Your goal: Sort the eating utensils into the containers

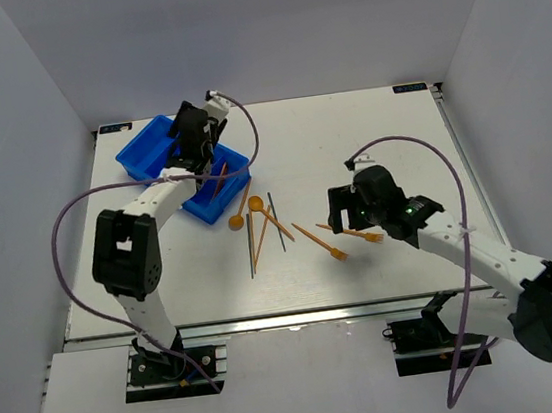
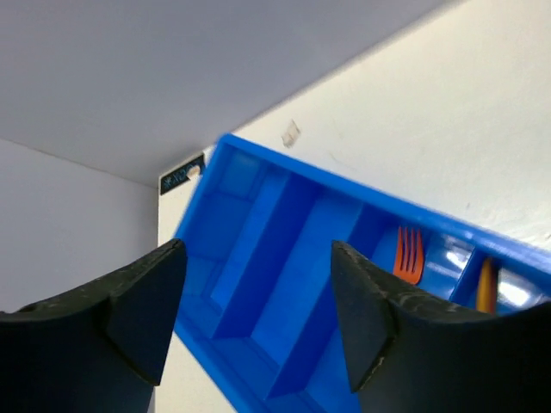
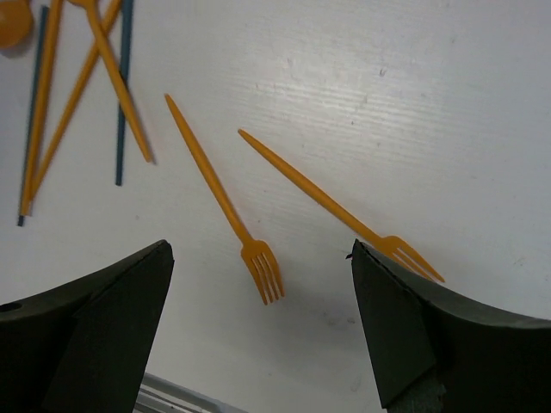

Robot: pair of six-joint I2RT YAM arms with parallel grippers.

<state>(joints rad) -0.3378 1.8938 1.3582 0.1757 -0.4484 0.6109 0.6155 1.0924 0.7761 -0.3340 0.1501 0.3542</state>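
Observation:
The blue divided tray [image 1: 148, 152] sits at the back left of the table. My left gripper [image 1: 198, 145] hangs over it, open and empty [image 2: 256, 258]. In the left wrist view the tray [image 2: 284, 249] holds an orange fork [image 2: 409, 254] and another orange piece [image 2: 486, 284] in its right compartments. My right gripper [image 1: 342, 215] is open above two orange forks [image 3: 215, 185] [image 3: 327, 198] lying on the table, and holds nothing [image 3: 260, 258]. Further left lie two orange spoons [image 1: 236, 221], orange sticks [image 3: 112, 69] and two dark sticks [image 3: 123, 95].
The white table [image 1: 368, 135] is walled in by grey panels on three sides. A metal rail [image 1: 270, 318] runs along its near edge. Purple cables [image 1: 66, 222] loop off both arms.

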